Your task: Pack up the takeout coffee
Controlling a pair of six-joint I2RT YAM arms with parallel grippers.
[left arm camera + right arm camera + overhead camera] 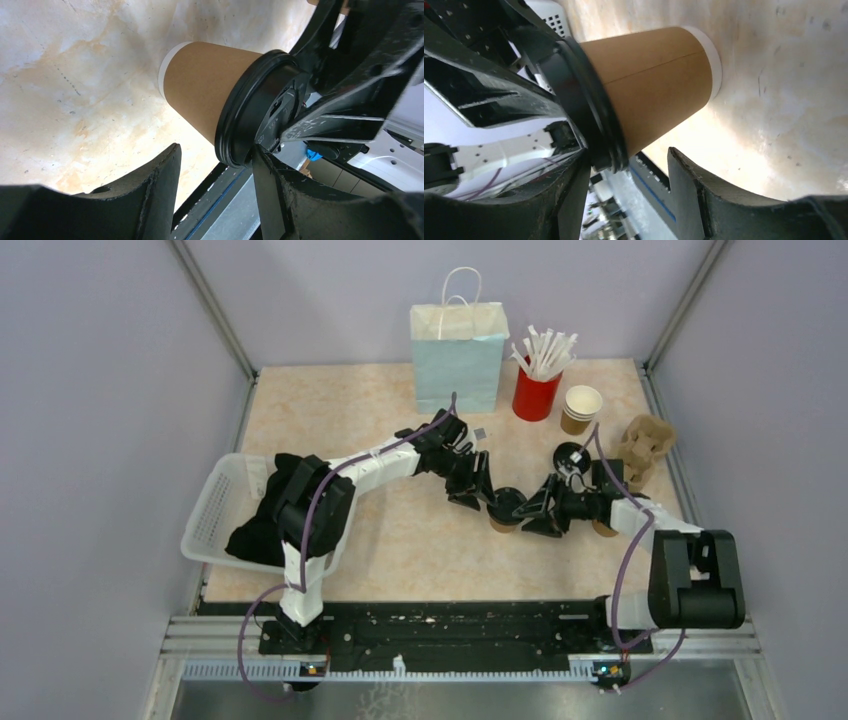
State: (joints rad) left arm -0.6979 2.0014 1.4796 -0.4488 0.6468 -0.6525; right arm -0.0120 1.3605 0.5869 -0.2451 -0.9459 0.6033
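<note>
A brown kraft cup (503,523) with a black lid (507,504) stands upright mid-table. My left gripper (480,492) is open at its left and my right gripper (541,512) is open at its right, both at lid height. In the left wrist view the cup (200,90) and lid (250,115) lie beyond my open left gripper (215,165), whose right finger (270,195) touches the lid's rim. In the right wrist view the cup (654,80) and lid (589,120) sit just past my open right gripper (629,170), whose left finger (569,200) is against the lid.
A pale blue paper bag (459,355) stands at the back. Right of it are a red cup of white straws (537,392), stacked open kraft cups (581,407), a cardboard cup carrier (645,448) and another black lid (572,455). A white basket (212,508) with black cloth is at the left.
</note>
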